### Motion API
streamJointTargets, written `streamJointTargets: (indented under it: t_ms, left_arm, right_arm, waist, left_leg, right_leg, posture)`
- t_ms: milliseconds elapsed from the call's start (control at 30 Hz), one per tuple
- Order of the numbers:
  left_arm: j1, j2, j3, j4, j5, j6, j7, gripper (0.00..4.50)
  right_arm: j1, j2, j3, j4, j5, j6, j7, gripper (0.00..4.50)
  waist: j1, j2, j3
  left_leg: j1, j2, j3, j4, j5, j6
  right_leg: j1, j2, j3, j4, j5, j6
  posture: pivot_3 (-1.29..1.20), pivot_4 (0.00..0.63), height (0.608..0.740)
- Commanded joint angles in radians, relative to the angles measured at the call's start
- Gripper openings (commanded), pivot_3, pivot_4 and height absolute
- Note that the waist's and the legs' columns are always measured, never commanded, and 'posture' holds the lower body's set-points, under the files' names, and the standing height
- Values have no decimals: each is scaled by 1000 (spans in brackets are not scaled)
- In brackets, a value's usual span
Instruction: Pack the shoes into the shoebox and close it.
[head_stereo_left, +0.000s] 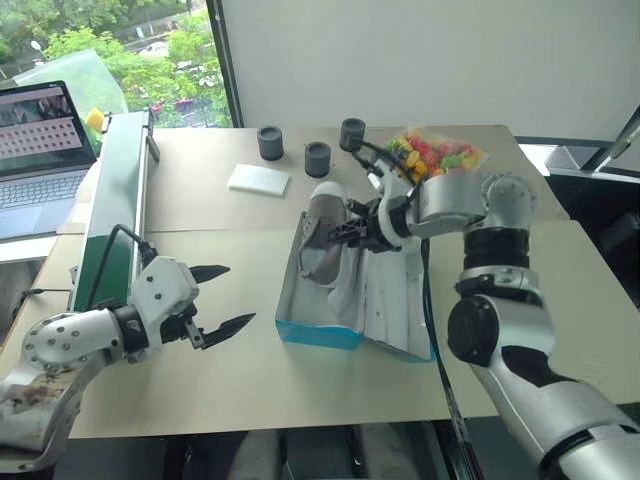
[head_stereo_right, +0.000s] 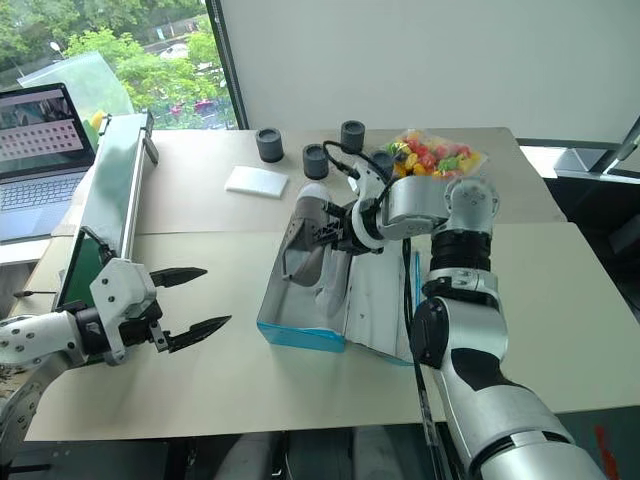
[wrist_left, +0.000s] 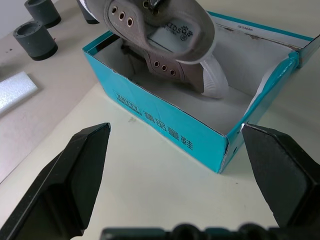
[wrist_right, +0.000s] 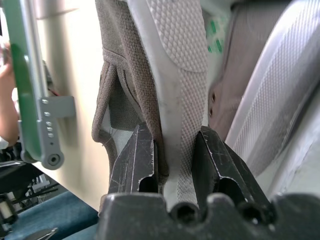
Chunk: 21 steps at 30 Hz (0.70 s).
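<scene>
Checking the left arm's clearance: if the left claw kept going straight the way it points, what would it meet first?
Probably the shoebox: the open left claw points at its blue side wall, bare table between them.

You can see a brand mark on the insole of the shoe (wrist_left: 160, 35) hanging above the shoebox (wrist_left: 170, 132). Dark characters run along the shoebox's blue side, too small to make out.

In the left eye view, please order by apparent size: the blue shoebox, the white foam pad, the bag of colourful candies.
1. shoebox, clearly largest.
2. bag of candies.
3. white foam pad, close to the bag in size, so this order is unsure.
</scene>
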Motion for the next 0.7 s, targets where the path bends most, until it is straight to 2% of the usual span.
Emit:
streamJointTargets:
  t_ms: [33,133,300,533,700]
  left_arm:
    - [-25,8,3,-18,6,-13,11,4493]
    - [-33,9,2,-18,6,-11,14,4493]
    - [-36,12,4,-28,0,0,15,4493]
    - [-45,16,-1,-18,8,0,16,4493]
    - [-45,15,-16,-16,21,-3,19,4493]
  right_arm:
    - [82,38,27,-120,185,-72,-174,711]
    - [171,89,97,-195,303,-166,-301,711]
    - [241,73,230,-266,455,-298,-415,711]
    - [188,42,370,-216,465,-318,-357,711]
    - [122,-6,449,-127,301,-246,-185,711]
  waist:
    - [0,0,0]
    - [-2,0,0]
    - [-10,1,0]
    - [-21,1,1]
    - [-21,1,1]
  left_leg:
    - [0,0,0,0,0,0]
    - [0,1,0,1,0,0]
    - [1,2,0,1,0,0]
    - [1,5,1,1,0,0]
    - [1,6,1,1,0,0]
  right_leg:
    - [0,0,0,0,0,0]
    - [0,0,0,0,0,0]
    - [0,2,1,0,0,0]
    - [0,5,1,0,0,-1]
    - [0,6,2,0,1,-1]
  posture:
    - [0,150,740]
    - [0,150,740]
    - [0,150,740]
    - [0,150,740]
    - [0,150,740]
